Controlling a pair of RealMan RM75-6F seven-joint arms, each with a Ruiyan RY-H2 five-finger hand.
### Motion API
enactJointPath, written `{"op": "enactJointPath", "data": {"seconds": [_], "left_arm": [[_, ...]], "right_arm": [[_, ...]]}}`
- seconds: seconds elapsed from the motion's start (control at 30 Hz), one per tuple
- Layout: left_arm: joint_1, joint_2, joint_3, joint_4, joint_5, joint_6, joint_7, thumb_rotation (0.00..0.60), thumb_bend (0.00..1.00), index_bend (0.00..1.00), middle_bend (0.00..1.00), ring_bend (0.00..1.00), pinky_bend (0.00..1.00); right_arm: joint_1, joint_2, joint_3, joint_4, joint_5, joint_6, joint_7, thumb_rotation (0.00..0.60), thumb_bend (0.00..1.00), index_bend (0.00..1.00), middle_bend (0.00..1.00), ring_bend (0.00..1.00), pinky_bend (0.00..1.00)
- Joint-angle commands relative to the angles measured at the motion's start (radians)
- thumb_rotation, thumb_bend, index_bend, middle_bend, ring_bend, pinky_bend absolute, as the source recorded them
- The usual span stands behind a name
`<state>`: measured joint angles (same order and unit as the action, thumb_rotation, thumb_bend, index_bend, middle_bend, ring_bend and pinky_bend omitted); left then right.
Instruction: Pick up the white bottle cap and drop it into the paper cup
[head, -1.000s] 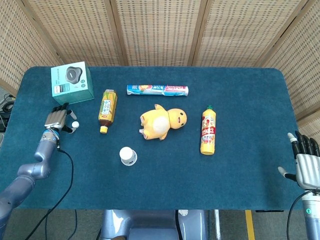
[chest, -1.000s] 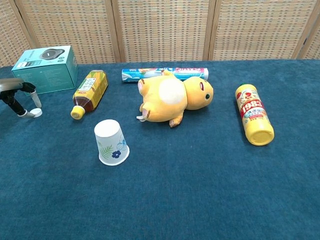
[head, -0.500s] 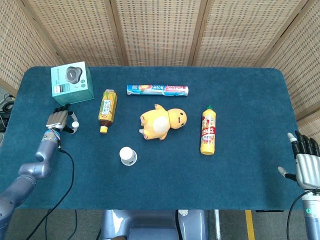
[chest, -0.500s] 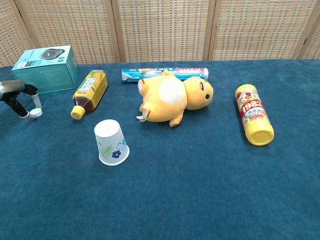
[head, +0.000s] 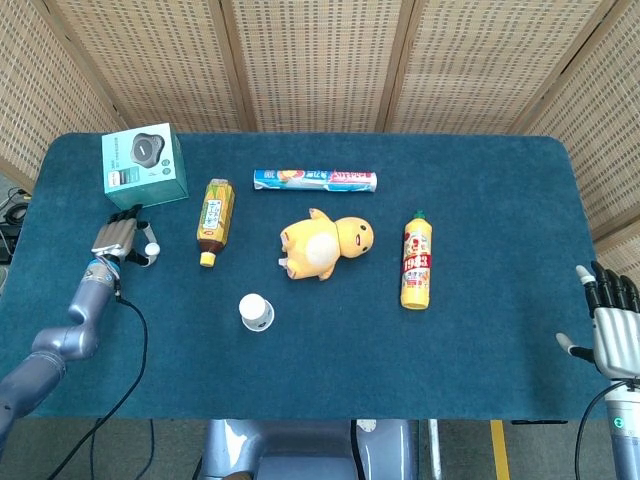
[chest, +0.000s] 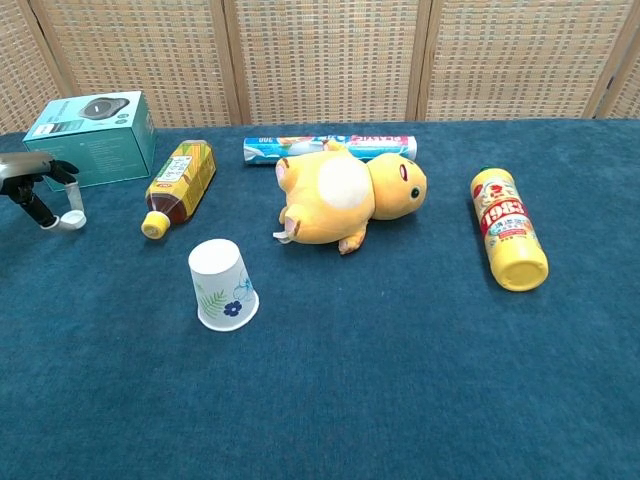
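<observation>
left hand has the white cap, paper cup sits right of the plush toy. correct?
Not quite. The paper cup sits left of the plush toy, nearer the front edge, as the chest view shows. The left hand does hold the white cap.

The left hand was cropped at the chest view's nine o'clock edge; its grip on the white bottle cap was too small to tell.
</observation>
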<state>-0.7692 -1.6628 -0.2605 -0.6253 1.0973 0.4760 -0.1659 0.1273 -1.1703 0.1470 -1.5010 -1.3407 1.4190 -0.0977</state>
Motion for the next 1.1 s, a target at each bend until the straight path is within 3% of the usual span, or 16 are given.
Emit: {"op": "enactJointPath", "data": {"seconds": [0.03, 0.1, 0.27, 0.4, 0.53, 0.8, 1.1], "left_arm": [[0.031, 0.087, 0.007, -0.175, 0.066, 0.114, -0.016, 0.6, 0.3, 0.61, 0.0, 0.0, 0.0], [0.047, 0.145, 0.015, -0.312, 0.116, 0.192, -0.011, 0.6, 0.3, 0.61, 0.0, 0.0, 0.0], [0.066, 0.255, 0.028, -0.579, 0.158, 0.27, 0.05, 0.6, 0.31, 0.61, 0.0, 0.0, 0.0], [0.065, 0.315, 0.037, -0.751, 0.165, 0.291, 0.114, 0.6, 0.31, 0.6, 0.0, 0.0, 0.0], [0.043, 0.353, 0.055, -0.896, 0.126, 0.284, 0.254, 0.6, 0.31, 0.6, 0.0, 0.0, 0.0], [0.005, 0.331, 0.082, -1.008, 0.047, 0.307, 0.425, 0.6, 0.3, 0.6, 0.0, 0.0, 0.0], [-0.011, 0.336, 0.11, -1.075, -0.003, 0.325, 0.487, 0.6, 0.3, 0.59, 0.0, 0.0, 0.0]], "right_arm": [[0.0, 0.001, 0.0, -0.001, -0.001, 0.001, 0.001, 0.6, 0.0, 0.07, 0.0, 0.0, 0.0], [0.0, 0.0, 0.0, -0.002, -0.001, 0.001, 0.0, 0.6, 0.0, 0.07, 0.0, 0.0, 0.0], [0.0, 0.0, 0.0, -0.002, 0.0, 0.001, 0.001, 0.6, 0.0, 0.07, 0.0, 0.0, 0.0], [-0.001, 0.002, 0.001, -0.003, 0.001, 0.001, 0.005, 0.6, 0.0, 0.07, 0.0, 0.0, 0.0], [-0.003, 0.006, 0.002, -0.001, 0.002, 0.003, 0.015, 0.6, 0.0, 0.07, 0.0, 0.0, 0.0], [-0.006, 0.013, 0.002, 0.001, 0.002, 0.003, 0.033, 0.6, 0.0, 0.07, 0.0, 0.0, 0.0], [-0.012, 0.025, 0.004, -0.004, -0.001, 0.009, 0.055, 0.6, 0.0, 0.07, 0.0, 0.0, 0.0]]}}
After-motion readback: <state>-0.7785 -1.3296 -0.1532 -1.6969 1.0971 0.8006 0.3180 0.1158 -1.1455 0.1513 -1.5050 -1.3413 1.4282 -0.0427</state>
